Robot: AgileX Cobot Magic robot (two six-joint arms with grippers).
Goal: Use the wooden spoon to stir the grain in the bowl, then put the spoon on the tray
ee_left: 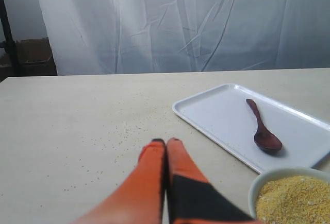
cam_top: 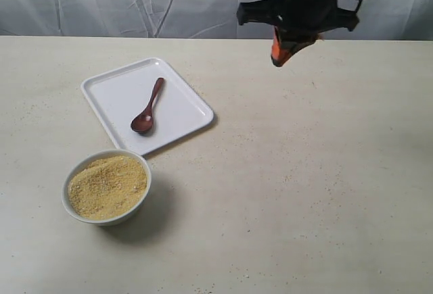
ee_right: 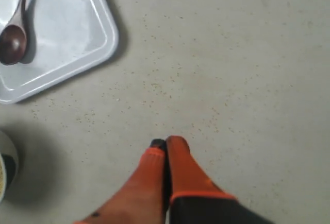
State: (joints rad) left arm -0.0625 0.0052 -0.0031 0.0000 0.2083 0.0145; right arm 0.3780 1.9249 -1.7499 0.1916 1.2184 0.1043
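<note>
The dark wooden spoon lies on the white tray, its oval end toward the bowl. Just in front of the tray stands the white bowl, full of yellow grain. My right gripper hangs high over the table's far right part, shut and empty, well away from the tray. The left gripper is shut and empty above bare table beside the tray; it does not show in the exterior view. The spoon, the tray and the grain show in the wrist views.
Loose grains are scattered on the beige table. A white curtain hangs behind the table's far edge.
</note>
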